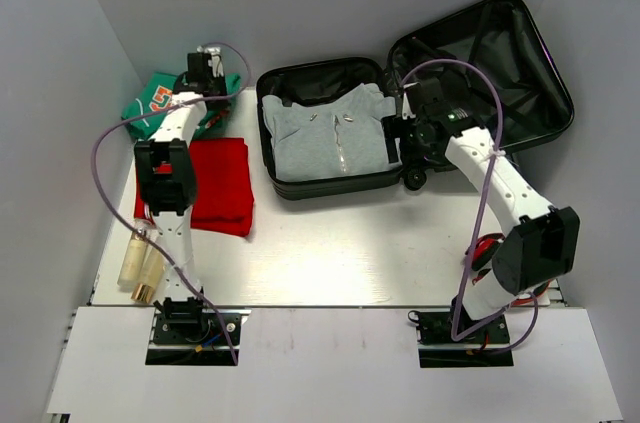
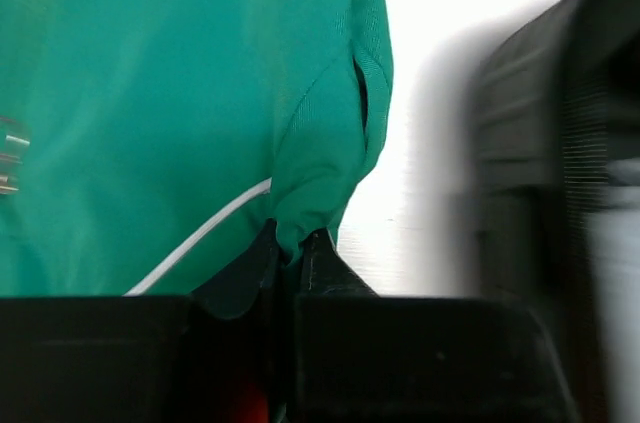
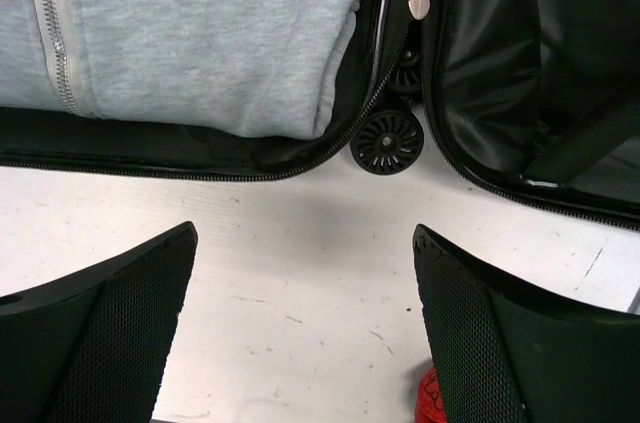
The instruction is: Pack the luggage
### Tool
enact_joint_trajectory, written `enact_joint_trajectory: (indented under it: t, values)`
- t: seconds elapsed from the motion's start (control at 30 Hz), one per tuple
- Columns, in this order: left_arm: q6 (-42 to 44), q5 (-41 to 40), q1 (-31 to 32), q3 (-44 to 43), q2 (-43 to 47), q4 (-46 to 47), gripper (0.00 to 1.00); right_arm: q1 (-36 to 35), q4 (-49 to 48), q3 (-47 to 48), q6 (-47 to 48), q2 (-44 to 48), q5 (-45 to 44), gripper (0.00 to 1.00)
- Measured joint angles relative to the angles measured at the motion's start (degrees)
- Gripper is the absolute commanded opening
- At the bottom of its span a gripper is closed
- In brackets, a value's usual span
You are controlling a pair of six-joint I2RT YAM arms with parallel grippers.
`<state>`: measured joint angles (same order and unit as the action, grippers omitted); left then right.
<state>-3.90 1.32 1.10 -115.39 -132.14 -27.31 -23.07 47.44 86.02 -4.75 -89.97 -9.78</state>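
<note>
Green shirt (image 1: pixel 158 98) at upper left is pinched by a fold in the left gripper (image 2: pixel 292 253), so the next move should be lifting it across into the open suitcase (image 1: pixel 480 53) at upper centre, where the right gripper (image 3: pixel 305 318) hovers, fingers spread wide.

Black luggage (image 1: pixel 500 58), grey sweatshirt (image 1: pixel 325 138), green shirt (image 2: pixel 180 93)
</note>
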Motion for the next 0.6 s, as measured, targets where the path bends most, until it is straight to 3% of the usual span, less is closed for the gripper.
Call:
enact_joint_trajectory:
  t: [0.3, 0.6]
  values:
    - [-7.1, 0.3, 1.8, 8.6, 20.2, 0.1, 0.0, 0.1, -2.6, -6.6, -1.6, 5.7, 0.5, 0.9]
    - [-10.4, -2.6, 12.0, 8.4, 23.2, -4.3, 0.0, 0.1, -4.5, -10.6, -2.4, 10.0, 1.0, 0.9]
